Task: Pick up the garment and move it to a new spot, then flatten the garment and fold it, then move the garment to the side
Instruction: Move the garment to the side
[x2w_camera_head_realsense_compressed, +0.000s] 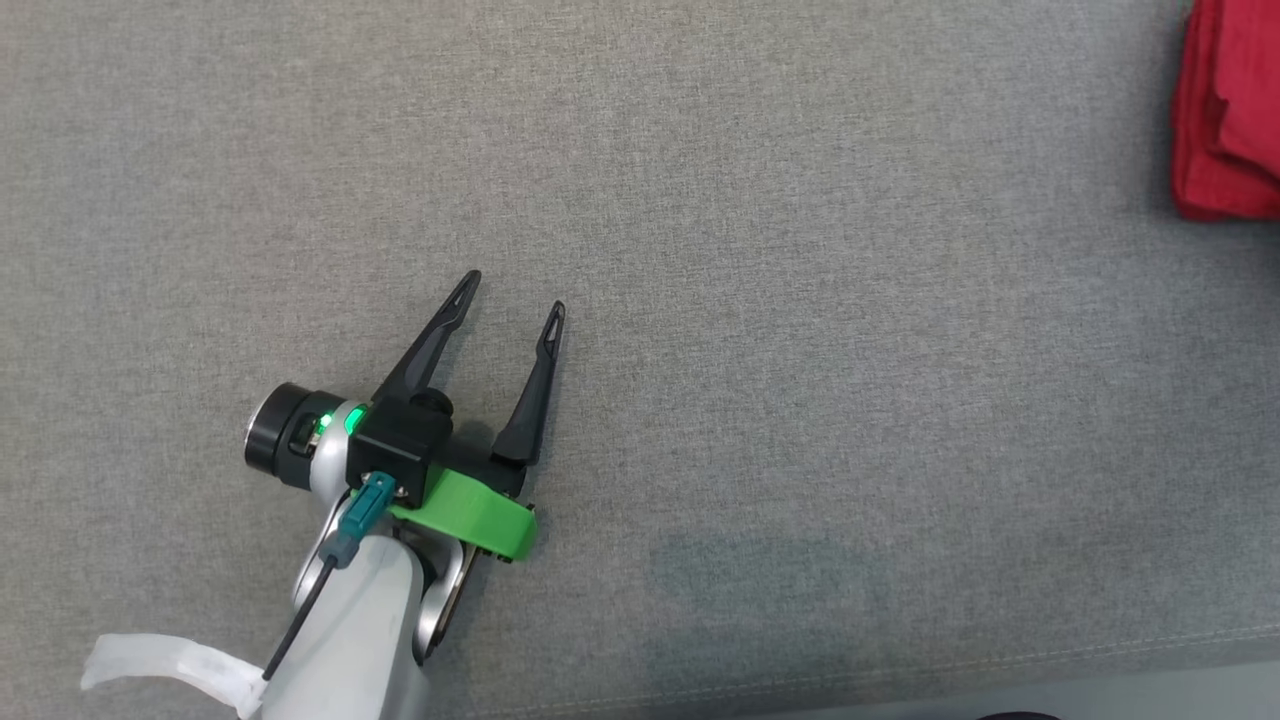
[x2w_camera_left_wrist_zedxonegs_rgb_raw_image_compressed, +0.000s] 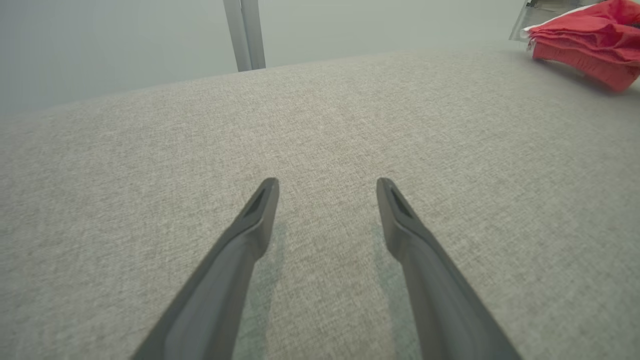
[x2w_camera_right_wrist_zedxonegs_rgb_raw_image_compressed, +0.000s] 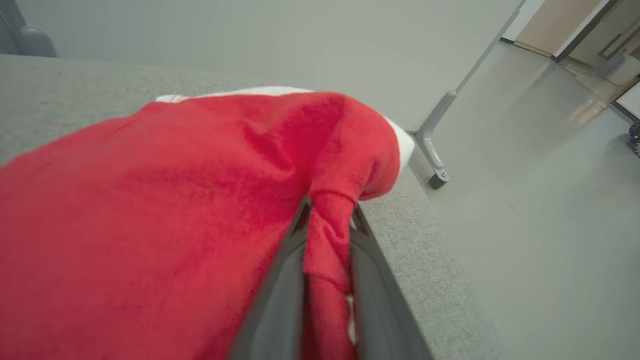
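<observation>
Looking across a grey fabric-covered surface (x2w_camera_head_realsense_compressed: 760, 250) taking up nearly all of the head view, and meeting bare floor (x2w_camera_right_wrist_zedxonegs_rgb_raw_image_compressed: 540, 215) at the right of the right wrist view. Finding the red garment (x2w_camera_head_realsense_compressed: 1225, 110) lying in folded layers at the upper right edge of the head view, sitting close to that rim. Noting the left gripper (x2w_camera_head_realsense_compressed: 512, 295) at the lower left, standing wide and holding nothing, well apart from the cloth. Noting the right gripper (x2w_camera_right_wrist_zedxonegs_rgb_raw_image_compressed: 331, 207) at the bottom centre of its own view, pinching a red fold between narrow-set fingers (x2w_camera_right_wrist_zedxonegs_rgb_raw_image_compressed: 280, 290). Judging the likely trouble: dragging that fold along on pulling back and undoing the stack, or tipping the garment over the rim onto the floor.
</observation>
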